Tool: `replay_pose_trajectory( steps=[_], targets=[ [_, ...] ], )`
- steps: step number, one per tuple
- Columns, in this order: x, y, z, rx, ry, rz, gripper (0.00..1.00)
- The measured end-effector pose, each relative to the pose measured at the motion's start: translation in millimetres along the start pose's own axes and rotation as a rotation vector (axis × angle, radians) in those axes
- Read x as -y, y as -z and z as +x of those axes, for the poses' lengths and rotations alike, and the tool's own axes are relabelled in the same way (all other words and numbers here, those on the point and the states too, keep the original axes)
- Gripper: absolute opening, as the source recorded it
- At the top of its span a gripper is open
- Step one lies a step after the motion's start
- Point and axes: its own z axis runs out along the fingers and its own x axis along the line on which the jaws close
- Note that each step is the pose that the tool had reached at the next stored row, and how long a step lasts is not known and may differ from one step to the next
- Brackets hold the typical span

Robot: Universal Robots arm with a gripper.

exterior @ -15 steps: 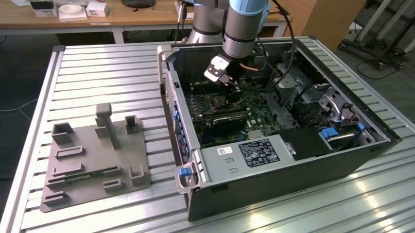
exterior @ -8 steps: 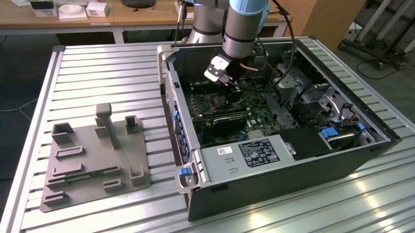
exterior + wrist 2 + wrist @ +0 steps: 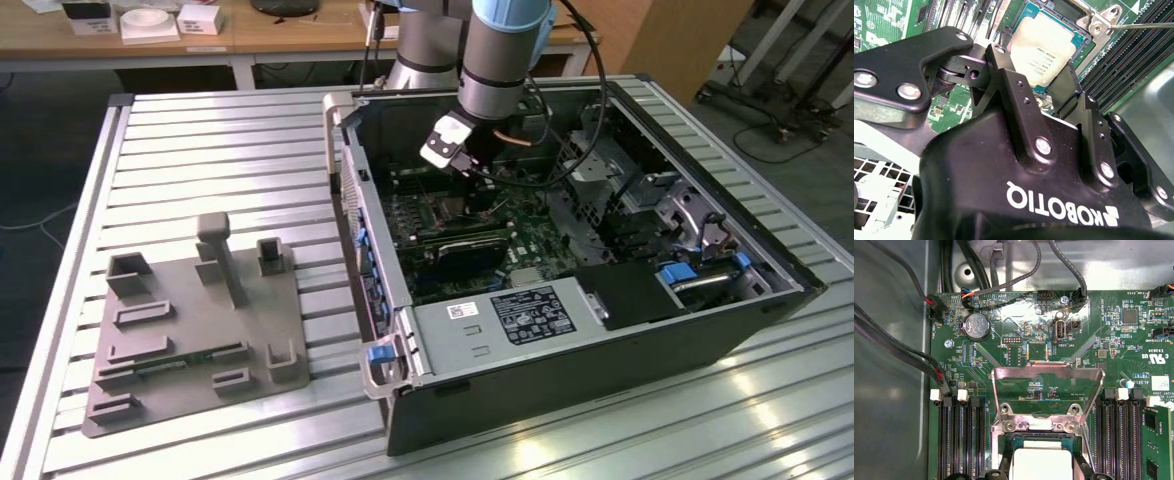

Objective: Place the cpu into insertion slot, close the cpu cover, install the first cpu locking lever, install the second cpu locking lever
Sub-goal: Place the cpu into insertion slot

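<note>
The cpu [image 3: 1046,47], a flat square chip with a silvery top, lies in the insertion slot [image 3: 1030,11] on the green board. In the first wrist view the cpu [image 3: 1041,462] sits just below the slot's rim [image 3: 1036,426]. The cpu cover [image 3: 1046,371], a thin silvery frame, stands tilted up and open behind the slot. My gripper [image 3: 1036,67] hangs right over the chip, closed to the chip's width, with one black finger against each side edge. In the exterior view my gripper [image 3: 463,170] reaches down into the open computer case. A thin metal lever [image 3: 1146,25] runs past the cover's hinge tab [image 3: 1100,21].
Long black memory slots [image 3: 961,440] flank the socket on both sides. Cable bundles [image 3: 904,355] run along the case wall. The grey power-supply box [image 3: 521,315] sits at the case front. A grey fixture plate [image 3: 187,330] lies on the slatted table at the exterior view's left.
</note>
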Motion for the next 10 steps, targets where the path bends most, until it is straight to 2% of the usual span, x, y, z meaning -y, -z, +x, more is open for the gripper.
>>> replay_pose_trajectory(
  steps=[10],
  targets=[
    [0.1, -0.3, -0.2, 0.0004, 0.000, 0.0002, 0.54]
  ],
)
